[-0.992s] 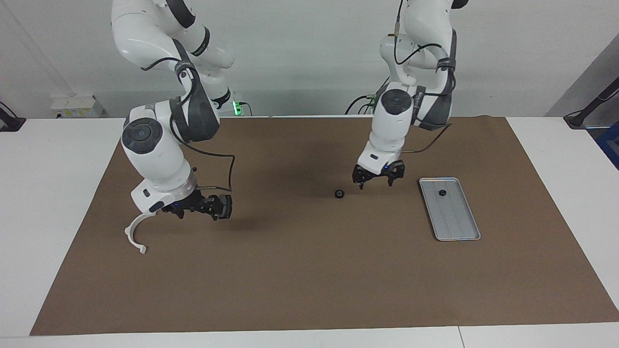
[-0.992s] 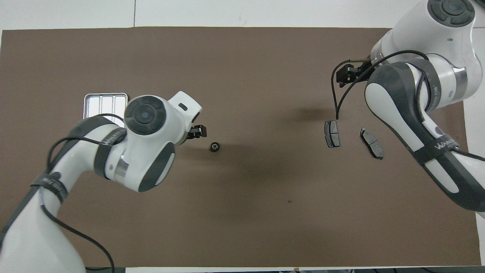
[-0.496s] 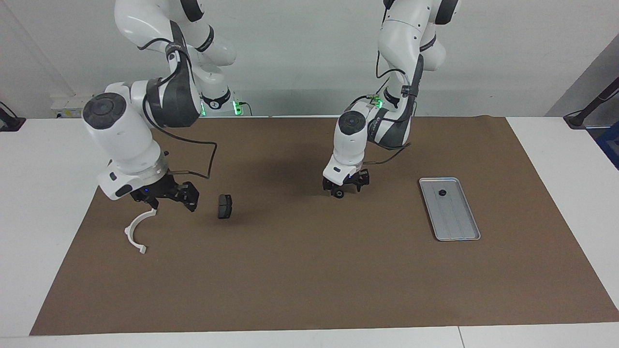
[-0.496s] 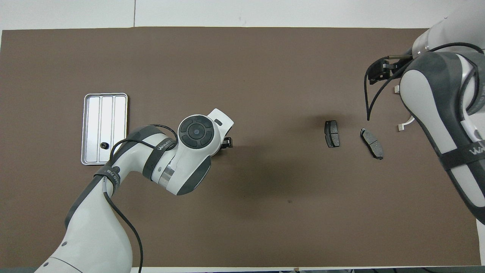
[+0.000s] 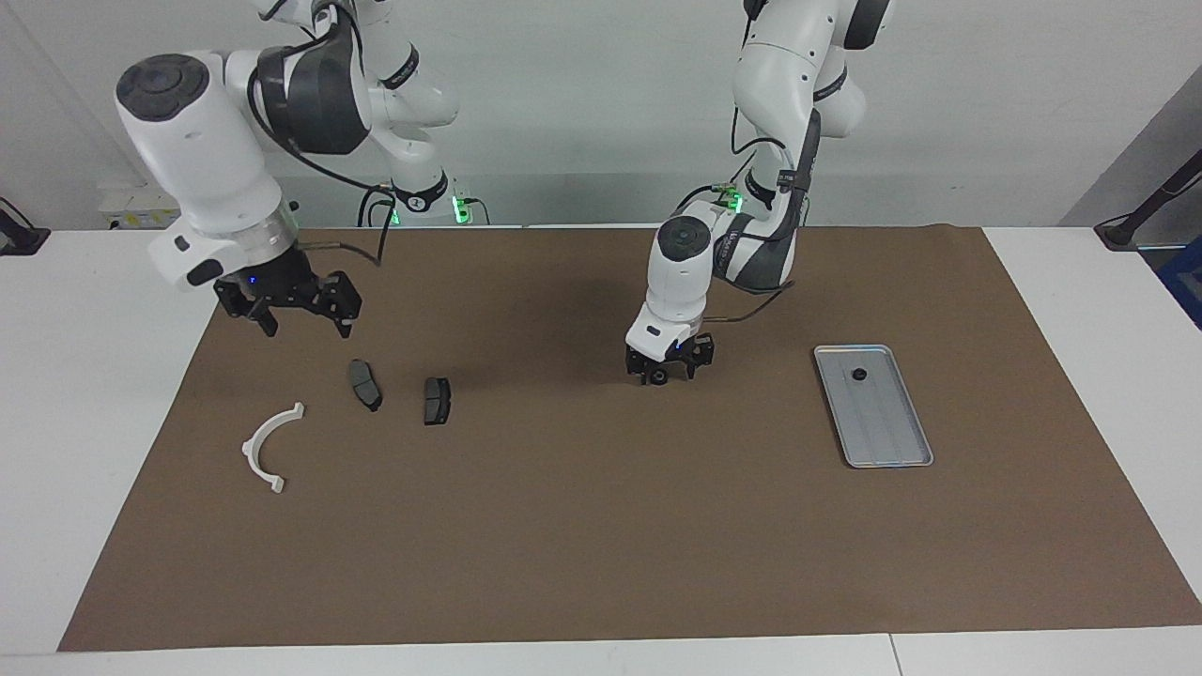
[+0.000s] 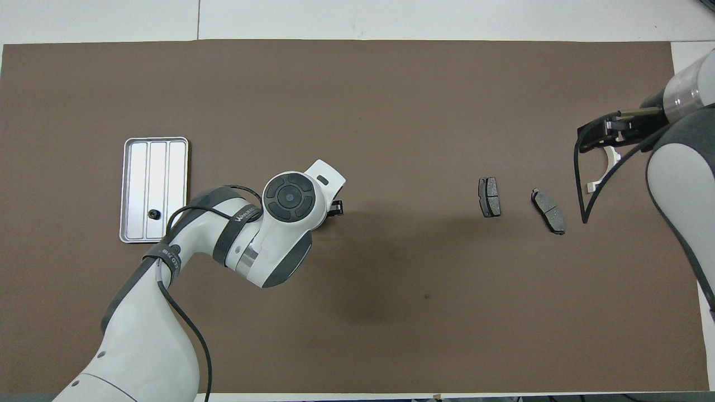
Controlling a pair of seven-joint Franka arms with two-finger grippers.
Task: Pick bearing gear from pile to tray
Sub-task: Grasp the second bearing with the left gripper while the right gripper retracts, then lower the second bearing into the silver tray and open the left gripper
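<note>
Grasp step, left arm: left pincer (image 5: 661, 374) is down at the brown mat, with a small black round piece — taken to be the bearing gear (image 5: 660, 376) — sitting between its fingertips. The fingers merely straddle the piece and have not yet closed on it; the overhead view hides the piece under the wrist.

To do this well (judgement): the piece is small and round and likely to squirt sideways, so centre it between the fingers before closing, close fully, then lift straight up before any travel toward the tray (image 5: 918, 441). A slow first lift would show whether the hold is good.

Positions: gear lies on the mat about mid-table, well apart from the tray, which is toward the left arm's end. One black round piece (image 5: 858, 375) already rests in the tray, at the end nearer the robots.

Right arm is drawing back — right pincer (image 5: 286, 302) hangs with fingers apart, holding nothing, over the mat by the rest of the pile (image 5: 366, 408): two dark plates (image 5: 436, 401) side by side and the white half-ring bracket (image 5: 266, 449), toward the right arm's end.
</note>
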